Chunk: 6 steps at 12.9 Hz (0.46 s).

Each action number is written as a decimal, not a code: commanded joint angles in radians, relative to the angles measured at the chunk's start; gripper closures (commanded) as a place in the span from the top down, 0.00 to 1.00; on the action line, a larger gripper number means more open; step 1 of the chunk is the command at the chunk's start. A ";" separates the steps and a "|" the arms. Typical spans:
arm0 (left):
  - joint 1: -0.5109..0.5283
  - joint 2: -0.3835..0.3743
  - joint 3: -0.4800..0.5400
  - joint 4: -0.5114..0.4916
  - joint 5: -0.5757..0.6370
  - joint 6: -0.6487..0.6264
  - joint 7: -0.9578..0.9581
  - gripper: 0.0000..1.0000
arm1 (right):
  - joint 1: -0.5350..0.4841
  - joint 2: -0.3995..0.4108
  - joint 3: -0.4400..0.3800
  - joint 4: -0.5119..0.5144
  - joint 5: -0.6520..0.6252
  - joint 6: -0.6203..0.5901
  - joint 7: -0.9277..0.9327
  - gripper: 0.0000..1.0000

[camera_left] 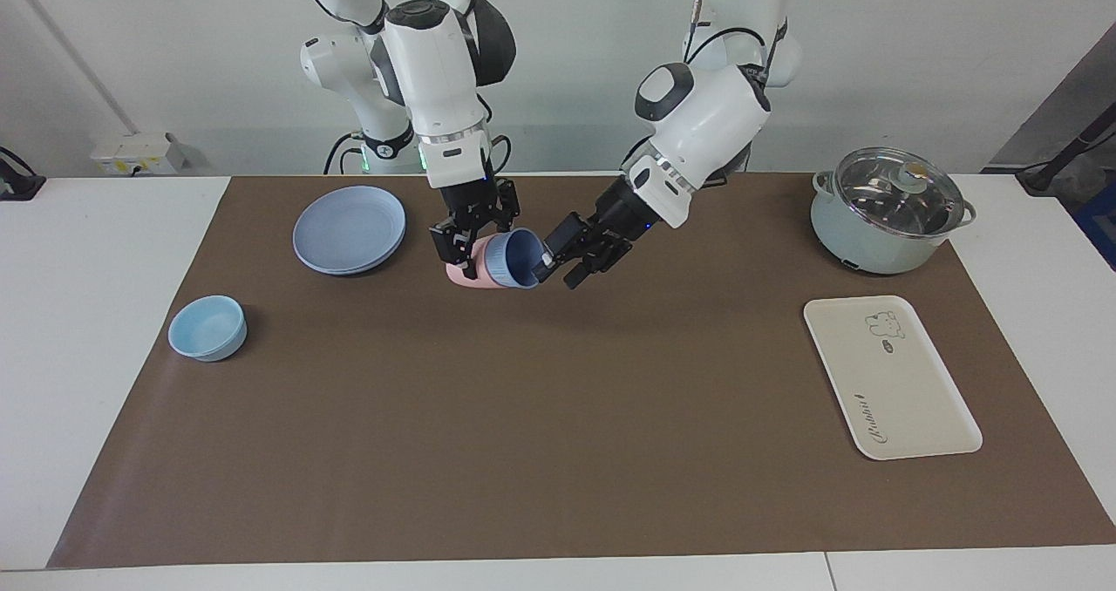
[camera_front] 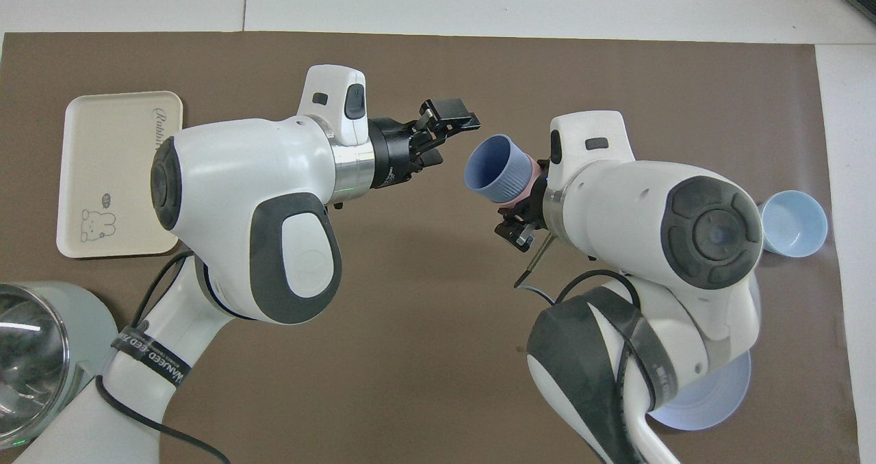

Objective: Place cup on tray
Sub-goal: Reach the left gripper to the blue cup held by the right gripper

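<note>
My right gripper [camera_left: 468, 241] is shut on a salmon-pink cup [camera_left: 460, 276] with the periwinkle-blue cup [camera_left: 511, 258] nested in it. It holds both tilted on their side in the air over the mat, beside the blue plate. The blue cup's mouth [camera_front: 494, 168] faces my left gripper [camera_left: 560, 267], which is open right at the rim. In the overhead view the left gripper [camera_front: 446, 137] stands a small gap short of the rim. The cream-white tray [camera_left: 889, 377] with the bear drawing lies at the left arm's end, also seen from overhead [camera_front: 116, 173].
A round blue plate [camera_left: 349, 229] lies near the robots toward the right arm's end. A light-blue bowl [camera_left: 207, 327] sits farther out at that end. A lidded pot [camera_left: 885, 212] stands near the robots, next to the tray.
</note>
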 commanded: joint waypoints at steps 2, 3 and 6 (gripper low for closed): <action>-0.027 0.021 0.016 -0.003 0.005 0.016 -0.009 0.77 | 0.000 -0.002 -0.003 0.013 -0.028 -0.020 0.027 0.00; -0.030 0.021 0.016 -0.003 0.011 0.009 -0.011 0.76 | 0.000 -0.002 -0.003 0.013 -0.028 -0.020 0.027 0.00; -0.027 0.010 0.019 0.020 0.088 -0.199 -0.008 0.55 | 0.000 -0.002 -0.001 0.013 -0.028 -0.020 0.027 0.00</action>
